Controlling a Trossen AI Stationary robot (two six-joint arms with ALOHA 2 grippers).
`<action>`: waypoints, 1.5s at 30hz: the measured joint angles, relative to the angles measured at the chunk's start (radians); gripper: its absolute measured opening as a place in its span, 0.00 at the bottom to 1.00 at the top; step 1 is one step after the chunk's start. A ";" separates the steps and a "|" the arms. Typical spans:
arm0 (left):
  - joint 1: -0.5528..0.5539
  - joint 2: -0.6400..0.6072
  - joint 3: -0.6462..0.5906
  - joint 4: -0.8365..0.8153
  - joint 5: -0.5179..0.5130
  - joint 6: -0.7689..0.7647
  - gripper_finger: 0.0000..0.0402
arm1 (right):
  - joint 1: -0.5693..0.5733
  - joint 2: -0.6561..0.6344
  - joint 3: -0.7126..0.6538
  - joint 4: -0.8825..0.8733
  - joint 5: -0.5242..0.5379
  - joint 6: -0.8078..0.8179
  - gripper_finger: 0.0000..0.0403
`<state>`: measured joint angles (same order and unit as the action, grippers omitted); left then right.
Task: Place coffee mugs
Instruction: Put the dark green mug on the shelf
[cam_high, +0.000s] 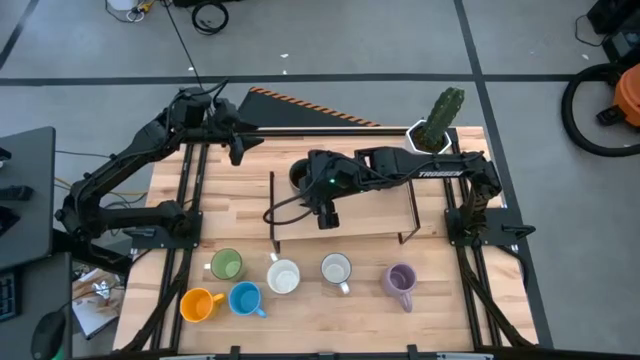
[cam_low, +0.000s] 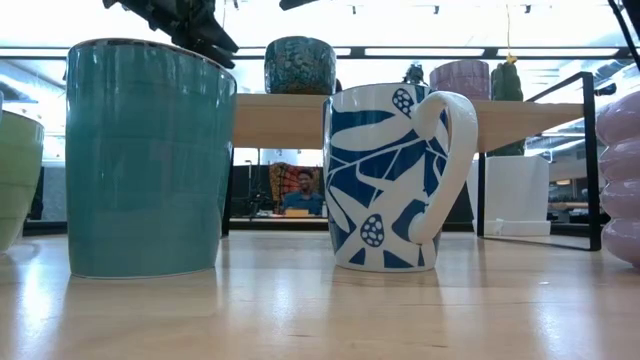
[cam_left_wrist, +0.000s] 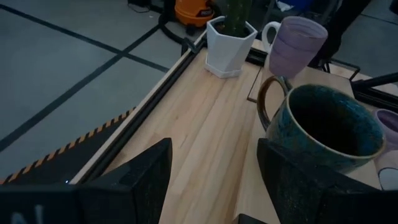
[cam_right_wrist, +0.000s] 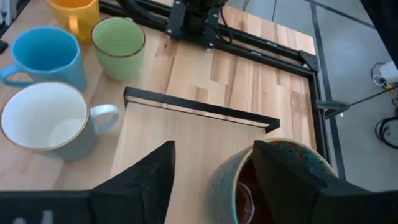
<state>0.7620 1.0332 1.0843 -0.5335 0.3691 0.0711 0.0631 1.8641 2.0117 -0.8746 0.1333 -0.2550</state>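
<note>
Two mugs are up on the raised shelf (cam_high: 380, 215) and six stand on the table (cam_high: 450, 320) in front of it. On the shelf, the dark teal mug (cam_right_wrist: 273, 180) is at the end nearer the left arm. A lavender mug (cam_left_wrist: 295, 43) stands farther along, towards the white cactus pot (cam_left_wrist: 230, 43) at the table's far corner.

In the front group, the green mug (cam_high: 226, 265), a white mug (cam_high: 283, 276), a second white mug (cam_high: 335, 269) and the other lavender mug (cam_high: 400, 280) form a loose row. The orange mug (cam_high: 200, 303) and blue mug (cam_high: 245, 298) sit closest to the table's front edge. From the low camera I can see a blue leaf pattern on one white mug (cam_low: 395, 180).

My right gripper (cam_right_wrist: 214, 149) reaches in over the shelf at the dark teal mug. Its claw is spread. One finger (cam_right_wrist: 292, 180) lies over the mug's rim. The other finger (cam_right_wrist: 143, 180) stands clear of the mug's wall with bare wood showing between, so nothing is pinched.

My left gripper (cam_left_wrist: 214, 146) waits at the back of the table on its own side, pointing along the shelf towards the dark mug. Its claw is also spread and holds nothing.

Beyond the table, a person (cam_low: 300, 190) sits in the room.
</note>
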 joint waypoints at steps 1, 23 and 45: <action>0.000 0.000 0.000 -0.002 0.000 0.000 0.60 | 0.000 0.000 0.000 -0.002 0.000 -0.010 0.57; 0.000 0.001 0.000 -0.051 -0.007 0.004 0.60 | -0.060 0.082 -0.001 -0.116 0.080 -0.108 0.61; 0.000 0.001 0.000 -0.063 -0.009 0.001 0.60 | -0.066 0.080 0.000 -0.216 0.046 -0.147 0.29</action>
<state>0.7620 1.0340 1.0843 -0.5968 0.3599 0.0726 -0.0025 1.9442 2.0117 -1.0908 0.1792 -0.4019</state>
